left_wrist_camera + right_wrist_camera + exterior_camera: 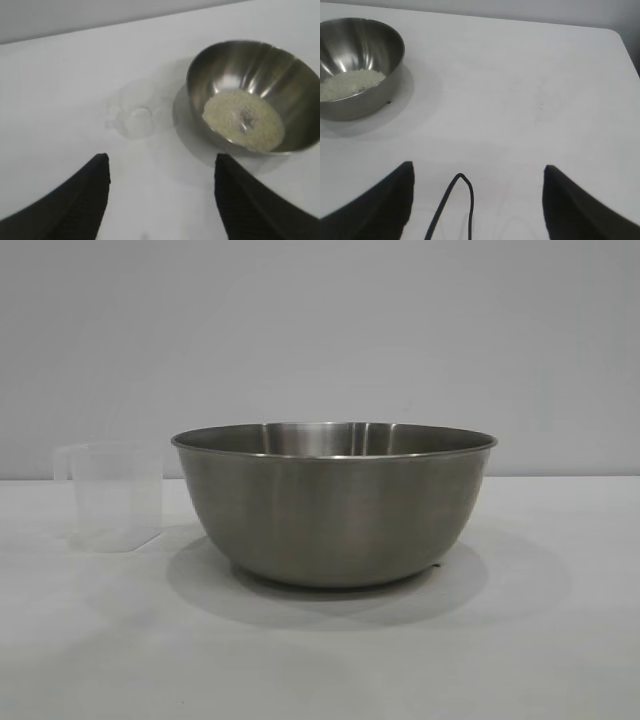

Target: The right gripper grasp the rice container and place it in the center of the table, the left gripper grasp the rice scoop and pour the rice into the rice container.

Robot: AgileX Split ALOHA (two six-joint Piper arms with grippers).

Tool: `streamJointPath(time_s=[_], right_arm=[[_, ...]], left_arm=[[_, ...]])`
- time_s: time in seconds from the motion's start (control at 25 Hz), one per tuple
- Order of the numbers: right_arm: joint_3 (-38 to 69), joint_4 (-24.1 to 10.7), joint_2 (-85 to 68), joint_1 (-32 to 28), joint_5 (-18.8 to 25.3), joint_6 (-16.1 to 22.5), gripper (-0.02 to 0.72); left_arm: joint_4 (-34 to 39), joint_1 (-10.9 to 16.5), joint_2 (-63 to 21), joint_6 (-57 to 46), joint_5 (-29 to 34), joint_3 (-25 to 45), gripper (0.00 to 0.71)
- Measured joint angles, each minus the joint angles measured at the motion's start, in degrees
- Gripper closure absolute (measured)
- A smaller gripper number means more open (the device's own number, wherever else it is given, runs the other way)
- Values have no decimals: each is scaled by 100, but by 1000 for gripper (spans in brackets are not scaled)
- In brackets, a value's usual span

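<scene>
The rice container (334, 505), a large round stainless-steel bowl with brushed sides and a thin rolled rim, is standing upright on the white table (560, 640), well in from its edges. The rice (243, 119), a flat patch of off-white grains, is lying across the bowl's bottom. The rice scoop (110, 496), a small translucent plastic cup, is standing upright and empty on the table just beside the bowl, not touching it.

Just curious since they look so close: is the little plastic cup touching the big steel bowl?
Apart. In the left wrist view, bare table and the bowl's shadow show between the rice scoop and the rice container.
</scene>
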Motion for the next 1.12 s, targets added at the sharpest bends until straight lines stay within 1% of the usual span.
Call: streamJointPath(time_s=[0.12, 0.2, 0.28, 0.4, 0.48, 0.64, 0.76, 1.12], right_arm=[[0, 0, 0, 0, 0, 0, 245], [0, 0, 0, 0, 0, 0, 245], [0, 0, 0, 0, 0, 0, 245], [0, 0, 0, 0, 0, 0, 245], [0, 0, 0, 0, 0, 0, 245], [0, 0, 0, 0, 0, 0, 245], [0, 0, 0, 0, 0, 0, 245], [0, 0, 0, 0, 0, 0, 245]], left_arm=[[4, 0, -813, 0, 535, 0, 308], [123, 0, -1297, 0, 776, -8, 308], [365, 0, -1725, 0, 998, -22, 308], [818, 0, -2112, 0, 1384, -11, 308], [975, 0, -2178, 0, 1472, 27, 308], [997, 0, -2191, 0, 1470, 266, 308], [977, 0, -2191, -28, 1341, 527, 308], [987, 0, -2191, -149, 1218, 576, 308]])
